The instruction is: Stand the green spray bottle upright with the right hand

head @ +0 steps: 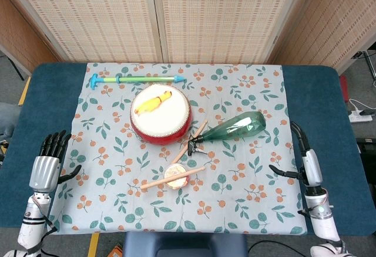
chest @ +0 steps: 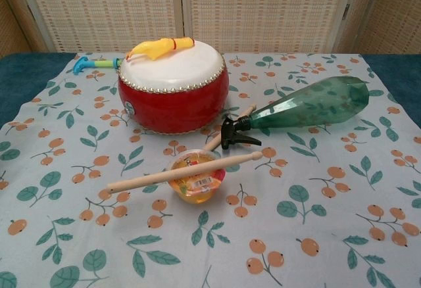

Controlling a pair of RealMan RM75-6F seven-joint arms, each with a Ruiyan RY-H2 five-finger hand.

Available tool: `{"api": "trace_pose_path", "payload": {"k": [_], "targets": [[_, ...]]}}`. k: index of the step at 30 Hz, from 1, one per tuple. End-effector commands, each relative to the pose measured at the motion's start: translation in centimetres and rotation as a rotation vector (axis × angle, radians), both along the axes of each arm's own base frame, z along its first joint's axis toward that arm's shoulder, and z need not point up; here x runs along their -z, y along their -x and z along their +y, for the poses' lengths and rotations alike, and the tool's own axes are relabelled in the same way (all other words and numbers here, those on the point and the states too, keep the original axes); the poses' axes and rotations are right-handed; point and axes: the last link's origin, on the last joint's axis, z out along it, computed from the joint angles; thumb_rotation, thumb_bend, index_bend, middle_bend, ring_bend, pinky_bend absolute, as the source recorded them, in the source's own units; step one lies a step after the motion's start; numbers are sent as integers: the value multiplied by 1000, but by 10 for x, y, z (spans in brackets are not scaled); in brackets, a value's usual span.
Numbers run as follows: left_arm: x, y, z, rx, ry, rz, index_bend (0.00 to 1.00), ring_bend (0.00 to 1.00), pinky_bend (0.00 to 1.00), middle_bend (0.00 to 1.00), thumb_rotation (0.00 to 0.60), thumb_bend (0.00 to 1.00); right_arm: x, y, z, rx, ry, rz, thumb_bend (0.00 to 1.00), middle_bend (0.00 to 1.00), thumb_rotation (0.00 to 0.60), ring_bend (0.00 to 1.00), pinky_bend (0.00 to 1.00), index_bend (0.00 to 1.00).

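The green spray bottle (head: 237, 127) (chest: 308, 107) lies on its side on the patterned cloth, right of centre, its black trigger nozzle (chest: 233, 133) pointing left toward the drum. My right hand (head: 306, 162) hovers open over the cloth's right edge, a little right of and nearer than the bottle, not touching it. My left hand (head: 48, 162) is open at the cloth's left edge, far from the bottle. Neither hand shows in the chest view.
A red drum (head: 160, 114) (chest: 174, 87) with a yellow toy on top stands left of the bottle. Two wooden drumsticks (chest: 184, 172) lie near the nozzle, one across a jelly cup (head: 175, 175) (chest: 195, 177). A blue-green stick toy (head: 138, 79) lies at the back.
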Motion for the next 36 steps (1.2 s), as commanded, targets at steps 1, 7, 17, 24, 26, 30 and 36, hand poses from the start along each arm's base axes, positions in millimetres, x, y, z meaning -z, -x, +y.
{"api": "trace_pose_path", "payload": {"k": [1, 7, 17, 24, 26, 30, 36], "targets": [[-1, -2, 0, 8, -4, -3, 56, 0, 20, 0, 600, 191, 1, 1, 1, 3, -3, 0, 0, 9, 600, 0, 0, 0], [1, -7, 2, 23, 5, -3, 56, 0, 20, 0, 600, 191, -1, 5, 3, 15, 6, -4, 0, 9, 600, 0, 0, 0], [3, -6, 4, 13, 27, -6, 56, 0, 20, 0, 600, 191, -17, -15, -34, -6, 136, 404, 0, 39, 600, 0, 0, 0], [2, -7, 2, 21, 34, -24, 56, 0, 19, 0, 600, 190, -39, -82, -82, -217, 228, 844, 0, 244, 600, 78, 184, 237], [3, -6, 2, 21, 41, -25, 56, 0, 19, 0, 600, 190, -34, -101, -92, -255, 207, 903, 0, 261, 600, 87, 205, 261], [0, -3, 1, 12, 38, -36, 53, 0, 20, 0, 600, 190, -18, -131, -102, -303, 171, 1031, 0, 265, 600, 87, 190, 262], [-4, 2, 3, 1, 39, -64, 53, 0, 20, 0, 600, 191, 11, -159, -112, -336, 107, 1250, 0, 265, 600, 87, 183, 252]]}}
